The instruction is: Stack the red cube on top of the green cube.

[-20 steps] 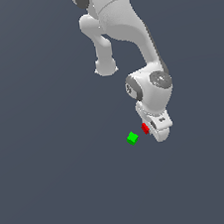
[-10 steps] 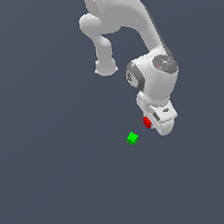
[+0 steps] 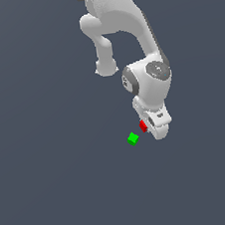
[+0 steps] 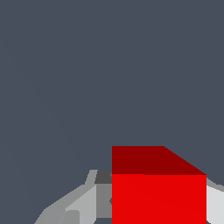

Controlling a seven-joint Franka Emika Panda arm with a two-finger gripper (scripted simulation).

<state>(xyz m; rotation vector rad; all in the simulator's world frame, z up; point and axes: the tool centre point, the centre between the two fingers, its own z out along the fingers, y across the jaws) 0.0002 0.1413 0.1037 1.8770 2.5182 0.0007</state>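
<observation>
The red cube is held between the fingers of my white gripper, which is shut on it. In the exterior view it hangs just to the upper right of the green cube, with a small gap between them. The green cube rests alone on the dark grey floor. In the wrist view the red cube fills the space between the grey fingers, and the green cube is out of view there.
A plain dark grey floor lies all around. The white arm reaches down from the top of the exterior view above the cubes.
The wrist swung slightly to the exterior view's left and front, carrying the red cube. The red cube now sits a little nearer the green cube, which has not moved.
</observation>
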